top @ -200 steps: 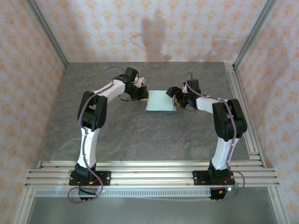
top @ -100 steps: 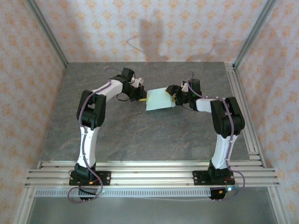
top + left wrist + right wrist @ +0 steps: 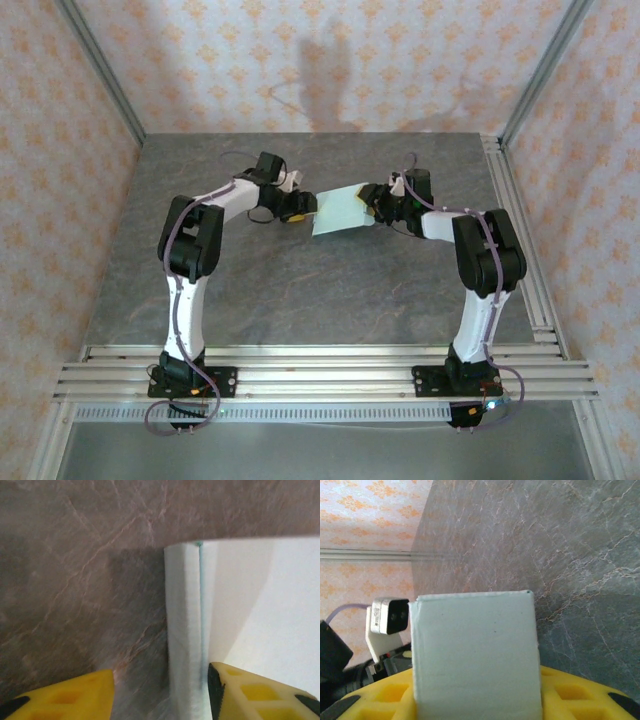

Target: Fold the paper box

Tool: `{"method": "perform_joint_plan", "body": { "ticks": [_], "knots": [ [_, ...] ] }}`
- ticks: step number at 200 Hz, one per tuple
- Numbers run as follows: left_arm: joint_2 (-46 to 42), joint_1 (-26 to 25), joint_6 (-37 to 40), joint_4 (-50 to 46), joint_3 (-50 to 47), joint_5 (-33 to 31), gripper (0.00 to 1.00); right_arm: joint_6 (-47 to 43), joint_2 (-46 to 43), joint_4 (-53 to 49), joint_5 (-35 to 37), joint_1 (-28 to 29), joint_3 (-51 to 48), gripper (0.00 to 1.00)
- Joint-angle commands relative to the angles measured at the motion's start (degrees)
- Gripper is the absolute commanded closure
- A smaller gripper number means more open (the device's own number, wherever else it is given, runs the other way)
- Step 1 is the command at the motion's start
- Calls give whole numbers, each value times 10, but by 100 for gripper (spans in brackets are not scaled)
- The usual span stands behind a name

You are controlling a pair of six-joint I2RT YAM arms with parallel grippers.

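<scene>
The right claw (image 3: 475,706) has its two yellow fingers on either side of the paper box (image 3: 475,650). The card meets both fingers with no gap, so I think this claw is pinching the box and holding it up by its near end.

The left claw (image 3: 160,692) is open about halfway. One yellow finger sits on the box side. The other is out over the table (image 3: 75,555), apart from the card. The folded edge of the box runs up between them, and nothing is squeezed there.

From above, the box is in the far middle of the table, right between the two claws. It looks a bit tilted.

I think the job is in the middle of a change of grip. One claw keeps the box steady while the other is free to pick a new spot. The box looks mostly shaped, with a crease down its left side. The next move probably needs the left claw to find a flap or a side, close on it gently and press it along the crease. The card is thin, so a hard pinch could bend it.

Some things are hard to tell. I can't see any flaps or tabs, or the underside of the box. I can't tell if the box touches the table. The right fingers are cut off at the bottom of the picture. From above, both claws are too small to see well.
</scene>
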Motion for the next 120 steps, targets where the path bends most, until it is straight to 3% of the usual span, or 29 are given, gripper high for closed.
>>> {"method": "perform_joint_plan", "body": {
  "ticks": [1,31,36,48,56,88,105,120],
  "knots": [
    [-86,-4,10,114,-58,-60,36,13,-41,10,9,-9,-5,57],
    [-196,-29,91,217,-157,-115,31,22,-61,4,14,-19,-9,56],
    [-211,-36,110,228,-170,-126,18,23,-64,2,14,-20,-9,56],
    [-245,-55,160,248,-196,-159,12,22,-71,-4,12,-24,-7,55],
    [-264,-72,198,256,-210,-187,1,25,-76,-5,8,-26,-7,55],
    [-304,-161,421,300,-262,-364,0,47,-100,2,-15,-31,-7,56],
    [-315,-198,550,386,-313,-424,0,68,-115,15,-26,-31,-12,56],
    [-321,-213,619,438,-343,-435,0,88,-128,27,-37,-32,-16,56]
  ]
}}
